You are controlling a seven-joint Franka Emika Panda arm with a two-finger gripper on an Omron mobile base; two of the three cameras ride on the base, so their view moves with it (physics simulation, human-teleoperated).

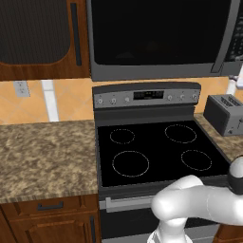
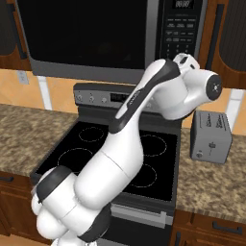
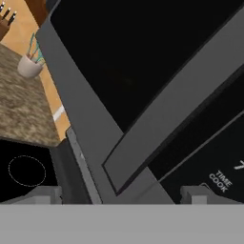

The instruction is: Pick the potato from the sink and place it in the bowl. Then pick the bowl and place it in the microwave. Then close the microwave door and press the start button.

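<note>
The microwave (image 1: pixel 161 38) hangs over the stove, its black glass door (image 3: pixel 133 71) lying flush in the grey frame. The slanted grey bar handle (image 3: pixel 181 109) crosses the hand view. My gripper (image 3: pixel 122 193) is open with nothing between its fingers, held close in front of the door's lower right by the dark control strip (image 3: pixel 224 162). From the right base camera my hand (image 2: pixel 188 61) sits just below the control strip (image 2: pixel 180 29). The potato, the sink and the bowl are out of view.
A black-topped stove (image 1: pixel 161 149) lies under the microwave, with granite counter (image 1: pixel 45 152) to its left. A grey toaster (image 2: pixel 210 135) stands on the right counter. A white utensil cup (image 3: pixel 28 66) rests on the counter. Dark wooden cabinets (image 1: pixel 42 38) flank the microwave.
</note>
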